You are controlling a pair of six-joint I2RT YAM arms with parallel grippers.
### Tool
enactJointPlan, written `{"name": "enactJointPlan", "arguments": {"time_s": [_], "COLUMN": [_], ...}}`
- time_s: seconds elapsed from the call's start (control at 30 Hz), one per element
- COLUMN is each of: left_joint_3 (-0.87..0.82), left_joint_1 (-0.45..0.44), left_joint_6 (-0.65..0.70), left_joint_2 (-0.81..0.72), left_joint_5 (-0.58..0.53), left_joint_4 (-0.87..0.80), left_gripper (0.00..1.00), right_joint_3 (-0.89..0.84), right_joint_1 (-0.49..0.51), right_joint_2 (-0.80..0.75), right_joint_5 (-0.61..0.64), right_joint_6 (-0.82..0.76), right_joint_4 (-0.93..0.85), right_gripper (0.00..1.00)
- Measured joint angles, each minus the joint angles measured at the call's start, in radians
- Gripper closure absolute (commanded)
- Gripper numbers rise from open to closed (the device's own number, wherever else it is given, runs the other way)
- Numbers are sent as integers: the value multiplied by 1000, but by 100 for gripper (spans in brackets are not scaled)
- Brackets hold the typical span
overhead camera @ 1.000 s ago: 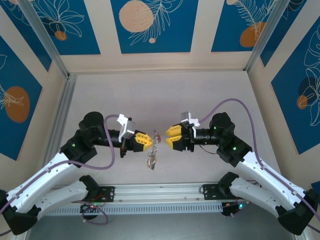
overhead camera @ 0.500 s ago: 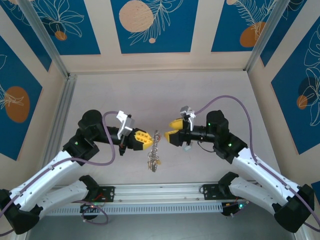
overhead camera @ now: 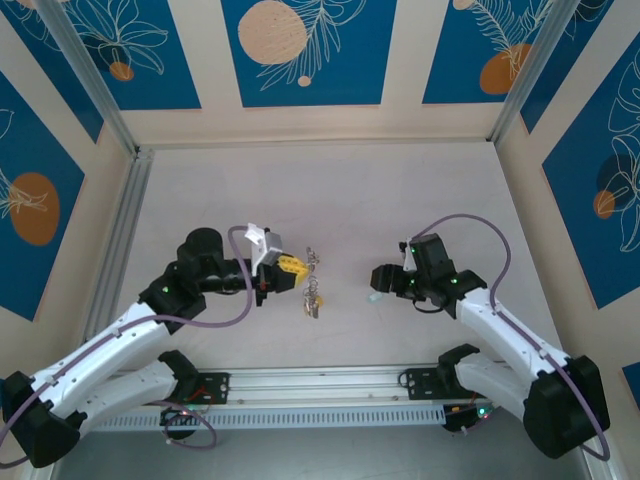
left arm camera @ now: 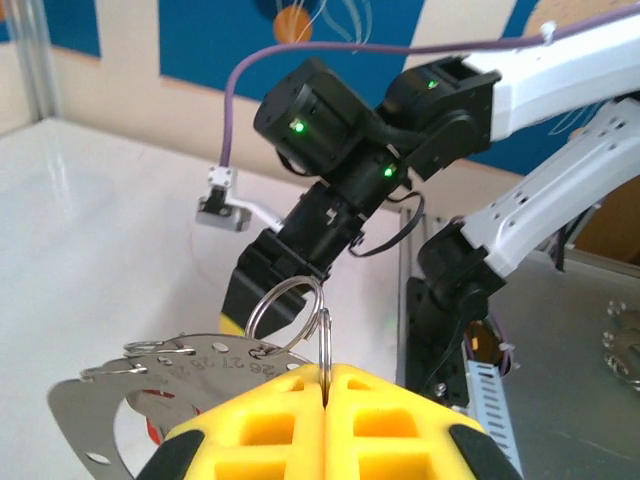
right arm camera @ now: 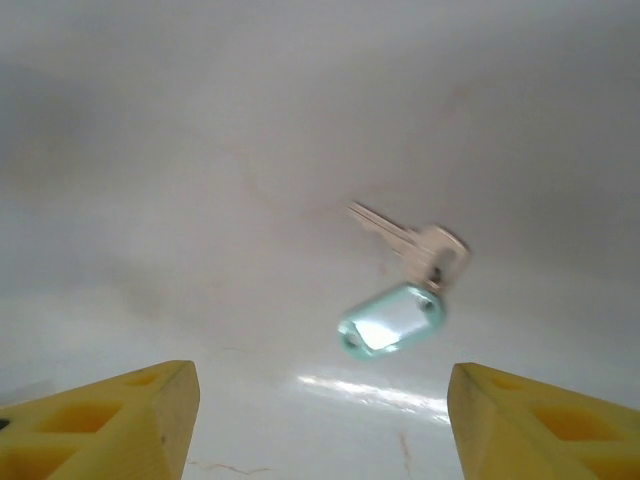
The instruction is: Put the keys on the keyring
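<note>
Though gripped firmly for now, hangs by very little: keyring (left arm camera: 120, 390) held clear of the table (overhead camera: 420, 190) by the left hand (left arm camera: 325, 385), fingers (left arm camera: 270, 420) shut edge-on across one thin wire loop (left arm camera: 285, 310), grey numbered plate (left arm camera: 90, 400) and a hint of red beneath it jutting out to the side. Could swing or twist out of that narrow pinch on any quick wrist turn, spoiling the line-up. Further right, well apart from the keyring, pale teal key (right arm camera: 392, 318) lying flat on the table, silver blade aimed up and left in the right wrist view. Over it, right hand (right arm camera: 320, 410) spread wide and holding nothing, key between and ahead of its fingers. Likely trouble here: closing aslant on the slick plastic head and squirting the tiny key sideways, or scraping the table and missing altogether.
</note>
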Motion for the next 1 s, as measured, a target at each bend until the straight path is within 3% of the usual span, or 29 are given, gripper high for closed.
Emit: {"name": "enactJointPlan", "arguments": {"time_s": [0.17,0.5,1.0], "left_joint_3": [-45,-102,-128], "left_joint_1": [0,0,0], "left_joint_6": [-19,-64,-100], "left_joint_2": [-10,-77,-78], "left_joint_5": [-46,-60,-58], "left_joint_4": [15,120,184], "left_gripper": [100,100,100], "right_joint_3": [0,47,67], "right_joint_1": [0,21,45], "right_joint_2": [118,271,327], "right_joint_5": [43,98,141], "right_joint_6": [18,23,24], "right_joint_4": [-2,26,51], "right_gripper": [51,61,78]}}
